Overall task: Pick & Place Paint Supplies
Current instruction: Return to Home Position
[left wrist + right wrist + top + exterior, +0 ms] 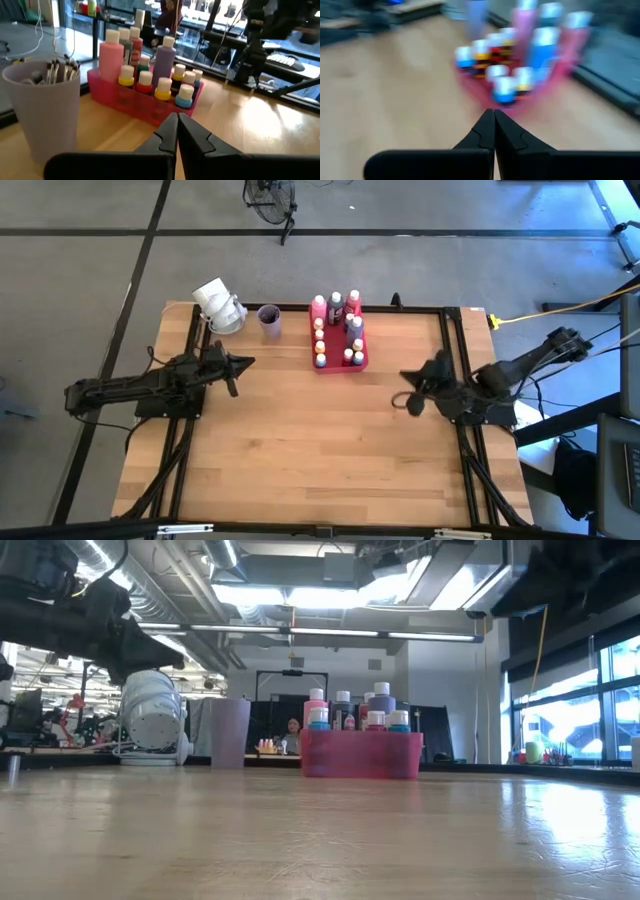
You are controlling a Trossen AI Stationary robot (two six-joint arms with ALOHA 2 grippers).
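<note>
A careless swing by either arm could clip and topple the cup (45, 115), likely light and top-heavy. Left gripper (177, 116) sits at the table's (300, 450) 9 o'clock and right gripper (493, 112) at 3, both pressed together, empty. At 12 o'clock, 1 tray (130, 102) holds at least 11 bottles (111, 55). The 1 cup, at the tray's 9 o'clock, holds brushes (60, 70) too bunched to count.

I've got the high view looking straight down on the whole tabletop (300, 440), and the low view level at its surface, facing the room. Both wrist views face the pink tray (131, 102), close in.
</note>
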